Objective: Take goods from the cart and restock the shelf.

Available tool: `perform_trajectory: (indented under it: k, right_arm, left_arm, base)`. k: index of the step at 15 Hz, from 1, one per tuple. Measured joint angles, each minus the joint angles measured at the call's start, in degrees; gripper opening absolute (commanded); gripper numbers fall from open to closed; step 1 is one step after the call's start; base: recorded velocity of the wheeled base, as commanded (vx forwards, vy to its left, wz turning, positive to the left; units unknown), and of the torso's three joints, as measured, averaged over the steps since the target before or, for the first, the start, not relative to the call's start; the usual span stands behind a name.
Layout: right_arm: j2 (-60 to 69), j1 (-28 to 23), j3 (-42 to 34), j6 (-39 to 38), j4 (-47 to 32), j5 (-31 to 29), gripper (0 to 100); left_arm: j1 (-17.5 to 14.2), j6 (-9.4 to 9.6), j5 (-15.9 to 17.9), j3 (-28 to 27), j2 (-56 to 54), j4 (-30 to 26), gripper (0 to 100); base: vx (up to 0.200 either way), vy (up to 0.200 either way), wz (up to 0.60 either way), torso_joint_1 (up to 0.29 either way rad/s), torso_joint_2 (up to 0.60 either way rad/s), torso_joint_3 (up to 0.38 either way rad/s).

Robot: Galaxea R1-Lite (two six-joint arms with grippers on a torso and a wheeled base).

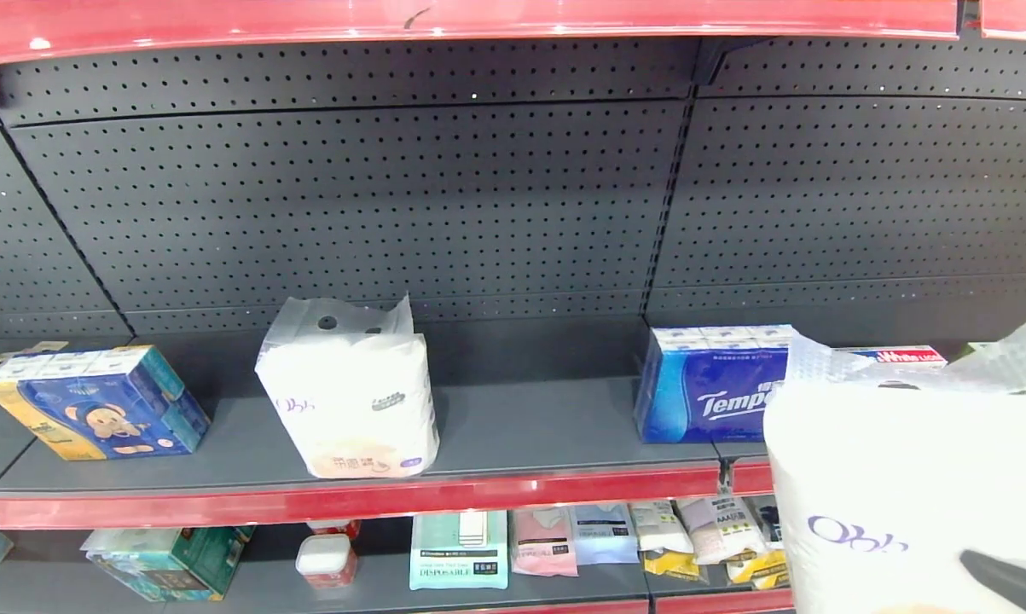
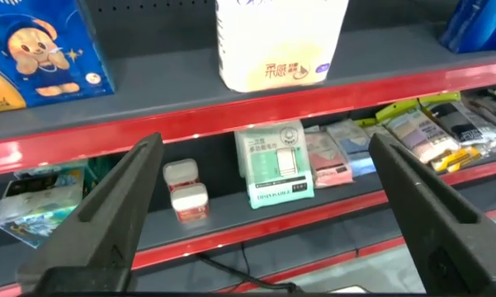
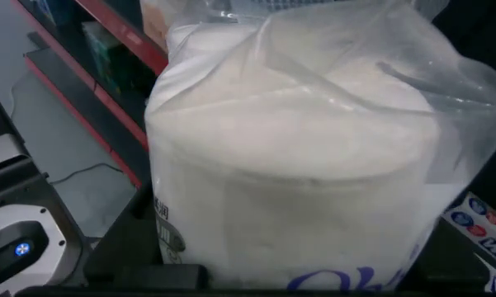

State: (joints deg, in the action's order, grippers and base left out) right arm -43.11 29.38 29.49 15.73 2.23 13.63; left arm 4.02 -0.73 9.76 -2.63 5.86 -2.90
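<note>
A white toilet-roll pack [image 1: 905, 486] in clear wrap hangs in front of the shelf at the lower right, with my right gripper [image 3: 289, 280] shut on it; one dark finger [image 1: 1003, 576] shows at its lower edge. A second, matching white pack [image 1: 350, 401] stands upright on the grey shelf board [image 1: 521, 426] left of centre and also appears in the left wrist view [image 2: 281, 41]. My left gripper [image 2: 264, 148] is open with nothing between its fingers, held low in front of the red shelf edge [image 2: 231, 115].
A blue-and-yellow box [image 1: 95, 401] lies at the shelf's left, a blue tissue pack [image 1: 709, 396] at its right. Bare board lies between the white pack and the blue pack. The lower shelf holds a teal packet [image 1: 459, 550], small red-and-white tubs [image 1: 325, 558] and several sachets.
</note>
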Motion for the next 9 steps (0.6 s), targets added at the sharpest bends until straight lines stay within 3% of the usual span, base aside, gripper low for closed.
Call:
perform_trajectory:
  k: [9]
  right_arm:
    - [-1.51,2.58,-2.04,-5.68,1.54,0.60,0]
  left_arm:
    - [-0.34,0.57,-0.05,0.16,-0.96,0.17,100]
  base:
    - [0.000,0.000,0.00,0.000,0.00,0.000]
